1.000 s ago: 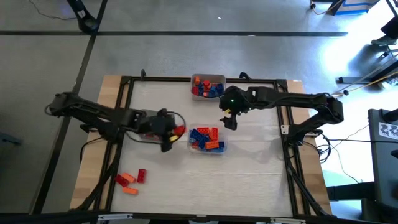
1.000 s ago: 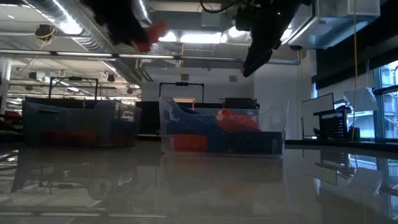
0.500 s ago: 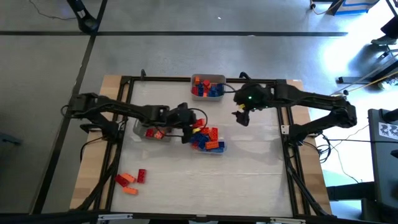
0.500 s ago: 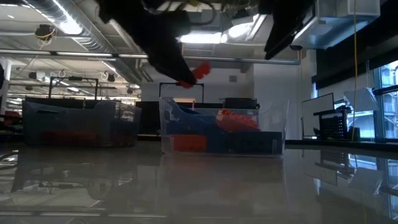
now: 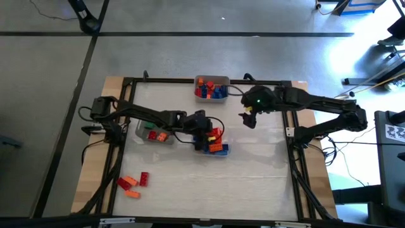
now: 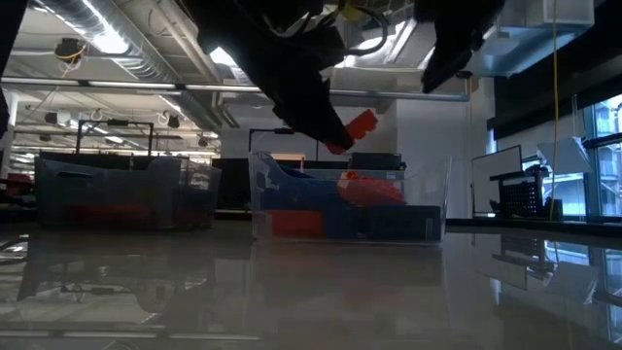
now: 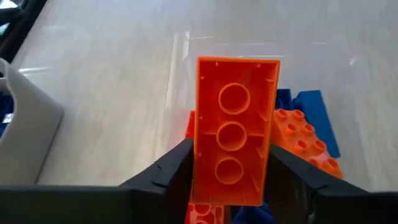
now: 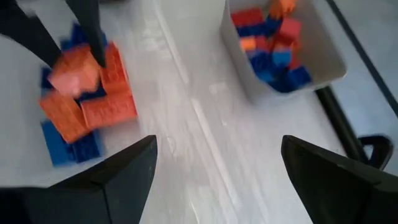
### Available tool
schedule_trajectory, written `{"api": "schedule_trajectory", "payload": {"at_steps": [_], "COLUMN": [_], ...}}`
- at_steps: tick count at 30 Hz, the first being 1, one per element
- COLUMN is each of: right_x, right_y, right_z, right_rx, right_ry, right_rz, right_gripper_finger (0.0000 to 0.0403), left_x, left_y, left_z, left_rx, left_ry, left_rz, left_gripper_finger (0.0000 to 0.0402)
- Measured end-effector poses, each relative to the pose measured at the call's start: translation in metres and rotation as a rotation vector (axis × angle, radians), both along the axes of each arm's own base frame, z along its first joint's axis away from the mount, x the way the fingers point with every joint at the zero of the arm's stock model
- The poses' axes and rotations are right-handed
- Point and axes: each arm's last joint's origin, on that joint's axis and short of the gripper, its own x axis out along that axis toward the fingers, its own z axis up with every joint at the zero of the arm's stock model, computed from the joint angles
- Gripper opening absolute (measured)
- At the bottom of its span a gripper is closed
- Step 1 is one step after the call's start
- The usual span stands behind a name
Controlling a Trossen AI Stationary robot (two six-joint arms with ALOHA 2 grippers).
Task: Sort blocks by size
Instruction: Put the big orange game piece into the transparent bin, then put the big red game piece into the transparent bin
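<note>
- Overhead, the left gripper (image 5: 211,135) hangs above the middle tray (image 5: 223,152), near the worktop's centre, its fingers (image 7: 168,174) clamped on the two long sides of an orange brick (image 7: 234,147).
- Seen from the left wrist, that brick shows its hollow underside with three round tubes in a row; its long axis runs straight out from the gripper, past the fingertips.
- From table height, the brick (image 6: 356,127) sits tilted, its free end raised, clear above the tray's pile.
- Beneath it, red, orange and blue blocks (image 5: 214,140) lie heaped in the middle tray.
- More blocks fill the tray (image 5: 211,88) at the worktop's far edge; a few rest in the left tray (image 5: 152,135).
- Loose red and orange blocks (image 5: 132,182) lie near the worktop's front-left corner.
- Meanwhile the right gripper (image 5: 247,118) hovers right of centre, between the far and middle trays, fingers (image 8: 118,171) spread wide and holding nothing.
</note>
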Motion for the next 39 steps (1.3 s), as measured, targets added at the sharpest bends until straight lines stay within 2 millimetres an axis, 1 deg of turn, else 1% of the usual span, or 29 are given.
{"api": "schedule_trajectory", "payload": {"at_steps": [4, 7, 9, 12, 15, 20, 23, 26, 29, 31, 34, 39], "right_x": [0.001, 0.001, 0.002, 0.002, 0.005, 0.012, 0.016, 0.02, 0.022, 0.024, 0.025, 0.027], "right_y": [0.0, 0.0, 0.0, 0.0, -0.001, -0.001, -0.001, 0.0, 0.0, 0.0, 0.0, 0.0], "right_z": [-0.023, -0.035, -0.04, -0.046, -0.047, -0.051, -0.057, -0.064, -0.072, -0.077, -0.083, -0.084], "right_rx": [0.009, 0.012, 0.018, 0.02, 0.014, 0.013, 0.012, 0.016, 0.02, 0.009, 0.006, 0.011], "right_ry": [0.049, 0.06, 0.052, 0.059, 0.028, -0.053, -0.107, -0.165, -0.22, -0.263, -0.321, -0.364], "right_rz": [0.001, 0.0, 0.001, 0.001, 0.001, 0.048, 0.089, 0.12, 0.138, 0.141, 0.156, 0.176], "right_gripper_finger": [0.0341, 0.0341, 0.0341, 0.0341, 0.0341, 0.0341, 0.0341, 0.0341, 0.0341, 0.0341, 0.0341, 0.0341], "left_x": [0.0, -0.002, -0.005, -0.015, -0.033, -0.074, -0.1, -0.124, -0.145, -0.155, -0.164, -0.177], "left_y": [0.0, -0.001, -0.002, -0.005, -0.009, -0.02, -0.027, -0.034, -0.044, -0.051, -0.063, -0.084], "left_z": [0.0, 0.002, 0.009, 0.025, 0.046, 0.077, 0.09, 0.096, 0.097, 0.094, 0.083, 0.063], "left_rx": [-0.007, -0.009, -0.009, -0.012, -0.034, -0.085, -0.126, -0.179, -0.223, -0.248, -0.263, -0.277], "left_ry": [0.002, 0.003, -0.004, -0.01, -0.001, 0.061, 0.122, 0.197, 0.293, 0.347, 0.422, 0.504], "left_rz": [-0.004, -0.006, -0.008, -0.013, -0.002, 0.015, 0.039, 0.082, 0.131, 0.161, 0.189, 0.197], "left_gripper_finger": [0.0188, 0.0207, 0.0215, 0.0219, 0.0219, 0.0213, 0.0212, 0.0212, 0.0212, 0.0212, 0.0212, 0.0211]}}
